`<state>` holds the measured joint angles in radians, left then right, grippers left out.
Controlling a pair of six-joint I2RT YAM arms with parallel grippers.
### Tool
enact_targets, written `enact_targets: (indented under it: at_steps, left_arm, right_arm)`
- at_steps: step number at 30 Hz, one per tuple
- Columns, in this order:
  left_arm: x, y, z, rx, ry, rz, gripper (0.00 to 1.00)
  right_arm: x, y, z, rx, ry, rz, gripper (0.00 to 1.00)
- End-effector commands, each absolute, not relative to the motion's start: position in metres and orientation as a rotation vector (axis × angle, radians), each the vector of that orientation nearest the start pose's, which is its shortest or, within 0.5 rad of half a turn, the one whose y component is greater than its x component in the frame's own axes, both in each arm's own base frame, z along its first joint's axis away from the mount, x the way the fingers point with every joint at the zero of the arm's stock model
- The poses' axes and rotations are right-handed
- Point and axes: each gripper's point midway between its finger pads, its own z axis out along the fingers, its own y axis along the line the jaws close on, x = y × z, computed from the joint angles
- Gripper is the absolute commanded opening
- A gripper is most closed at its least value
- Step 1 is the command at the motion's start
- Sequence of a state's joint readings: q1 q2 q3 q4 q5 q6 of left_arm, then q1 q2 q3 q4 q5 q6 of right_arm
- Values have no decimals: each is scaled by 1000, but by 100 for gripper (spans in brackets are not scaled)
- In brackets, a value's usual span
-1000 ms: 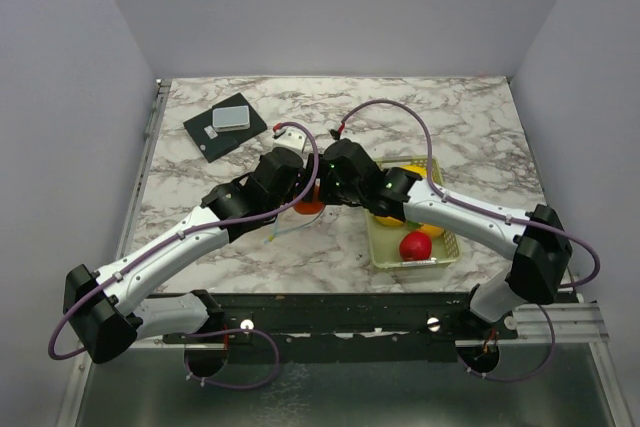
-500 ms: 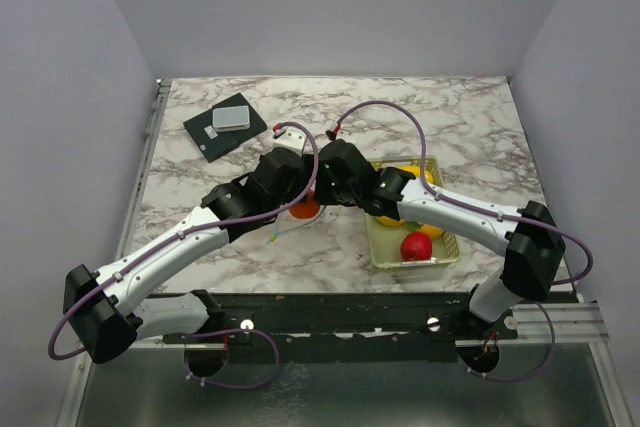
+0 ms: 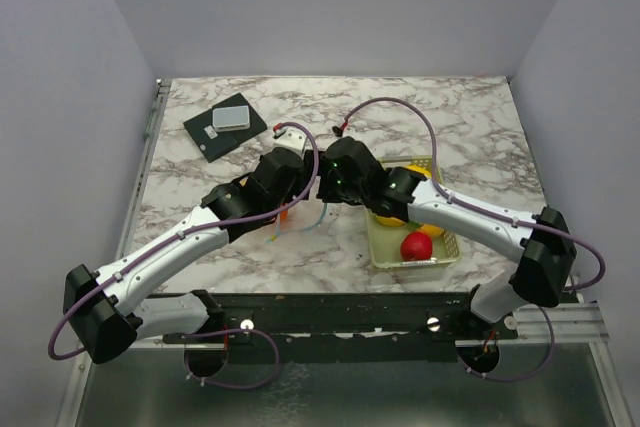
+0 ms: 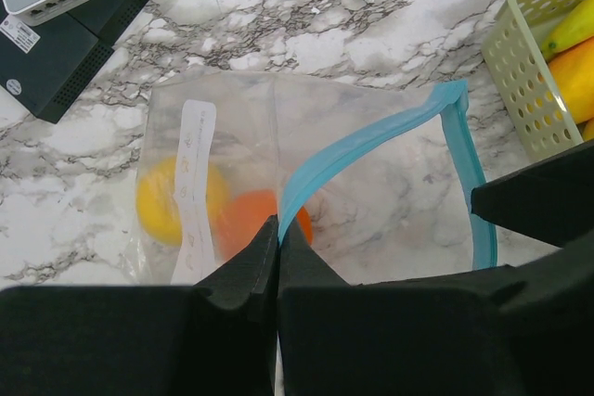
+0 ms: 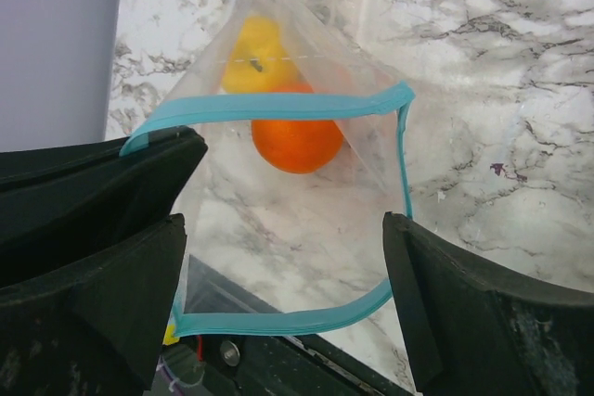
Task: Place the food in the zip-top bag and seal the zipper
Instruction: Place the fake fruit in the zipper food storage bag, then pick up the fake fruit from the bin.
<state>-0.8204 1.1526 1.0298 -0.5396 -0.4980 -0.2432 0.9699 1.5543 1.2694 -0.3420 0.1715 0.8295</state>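
Observation:
The clear zip-top bag hangs with its mouth held wide. My left gripper is shut on the blue zipper at one side of that mouth. Two pieces of food lie inside: an orange ball and a yellow fruit. My right gripper is open just over the mouth, with nothing between its fingers. The zipper loops around the opening below it. From above, both grippers meet mid-table, left and right, over the bag.
A pale green mesh basket stands right of the bag, holding a red apple, a banana and other yellow pieces. A black device with a grey box on it lies at the back left.
The right gripper's jaws have spread wider and it has stayed about where it was. The orange ball that showed between the grippers from above is now mostly hidden there. The left gripper kept its hold.

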Motion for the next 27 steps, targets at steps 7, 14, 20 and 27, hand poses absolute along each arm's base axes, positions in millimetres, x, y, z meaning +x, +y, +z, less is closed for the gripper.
enact_targets:
  at_steps: [7, 14, 20, 27]
  left_arm:
    - [274, -186, 209, 354, 2103, -69, 0]
    - [274, -186, 207, 356, 2107, -66, 0]
    - [274, -187, 207, 359, 2109, -65, 0]
    - [274, -187, 207, 360, 2109, -66, 0]
  right_arm:
    - [251, 333, 216, 1, 2251, 689, 90]
    - [245, 291, 219, 60, 2228, 576, 88]
    - [238, 255, 211, 97, 2244, 435, 88]
    - [227, 213, 199, 147, 2283, 246, 87]
